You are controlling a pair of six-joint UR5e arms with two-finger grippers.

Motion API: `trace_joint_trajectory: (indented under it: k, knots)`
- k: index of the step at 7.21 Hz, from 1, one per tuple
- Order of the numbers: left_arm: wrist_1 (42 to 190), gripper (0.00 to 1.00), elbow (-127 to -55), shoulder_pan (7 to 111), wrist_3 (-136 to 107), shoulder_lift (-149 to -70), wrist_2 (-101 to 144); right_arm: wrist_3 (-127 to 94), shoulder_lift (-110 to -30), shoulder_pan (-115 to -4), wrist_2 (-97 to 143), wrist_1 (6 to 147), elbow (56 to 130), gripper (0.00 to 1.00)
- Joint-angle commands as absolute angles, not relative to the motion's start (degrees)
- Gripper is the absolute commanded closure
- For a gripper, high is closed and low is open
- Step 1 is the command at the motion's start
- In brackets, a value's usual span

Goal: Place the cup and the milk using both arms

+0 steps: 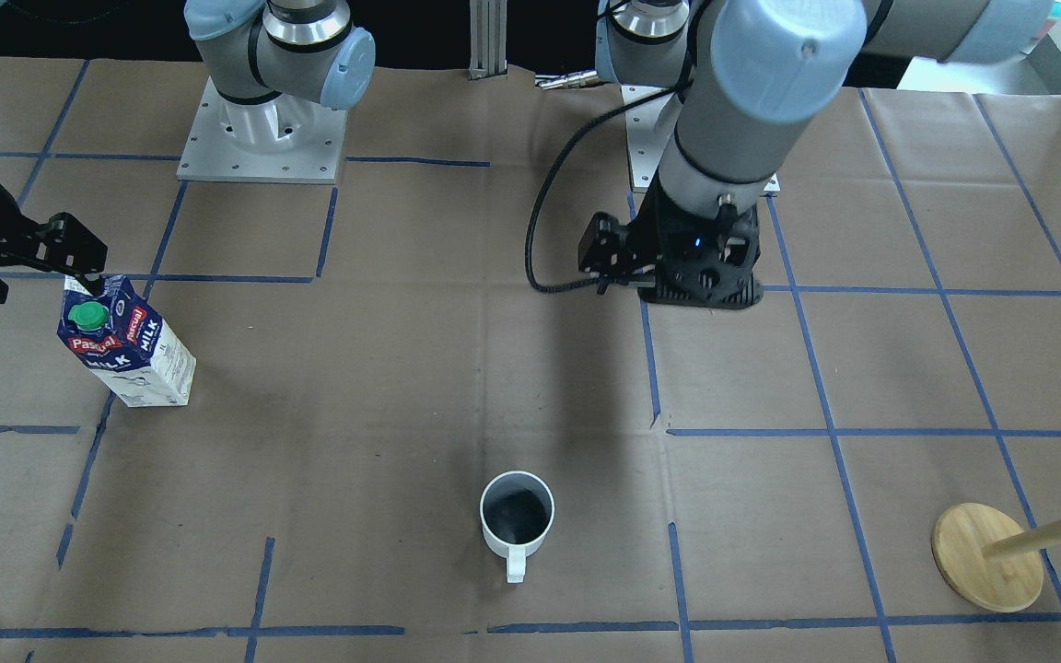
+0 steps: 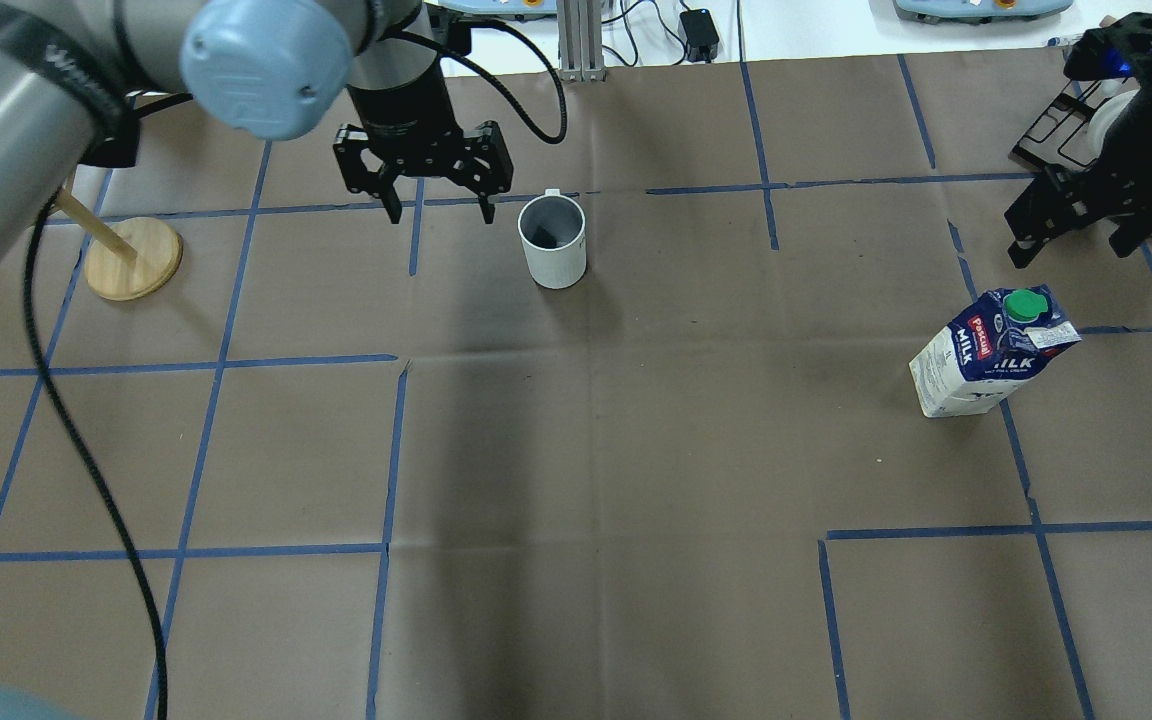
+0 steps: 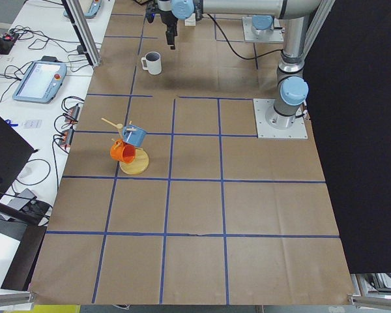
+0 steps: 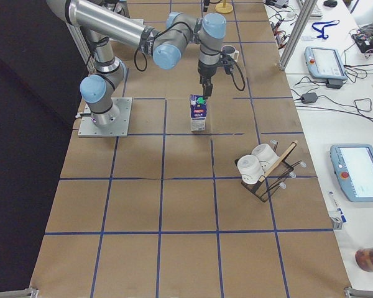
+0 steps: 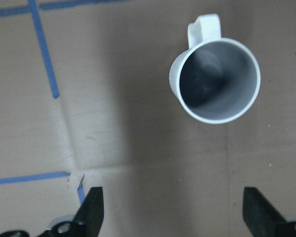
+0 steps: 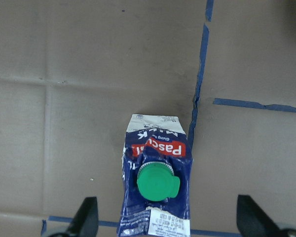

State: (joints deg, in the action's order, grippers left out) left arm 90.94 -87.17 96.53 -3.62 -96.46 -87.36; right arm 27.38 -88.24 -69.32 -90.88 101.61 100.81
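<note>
1. A brown-paper table (image 2: pixel 636 460) is taped into a blue grid. The cup (image 2: pixel 553 240) stands upright at the far side, left of centre, and the milk (image 2: pixel 991 350) stands upright well to the right.
2. The left gripper (image 2: pixel 440 212) hovers just left of the cup, jaws spread and empty. The right gripper (image 2: pixel 1071 245) hangs above and just beyond the milk, also spread and empty.
3. The step in hand looks like the approach, with nothing grasped. Next, the left gripper likely needs to draw back from the cup and the right one to centre on the carton. Only the right one would then descend and close.

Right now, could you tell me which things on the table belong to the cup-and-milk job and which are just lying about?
Job: cup, milk, left hand, right hand, both open.
Lying about: wooden mug stand with blue mug and orange mug; mug rack with white mugs.
</note>
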Motion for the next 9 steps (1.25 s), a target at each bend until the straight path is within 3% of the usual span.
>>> trace_joint_trajectory:
  k: [1, 9]
  knots:
    - [96.36, 0.0, -90.81, 91.18, -3.6, -88.43, -87.71, 27.78, -88.07, -69.35, -90.88, 104.5, 103.79, 0.0]
    - [96.34, 0.0, -90.88, 90.97, -2.2, -88.67, -87.89, 27.16, -86.66, -69.35, -90.97, 112.06, 111.44, 0.02]
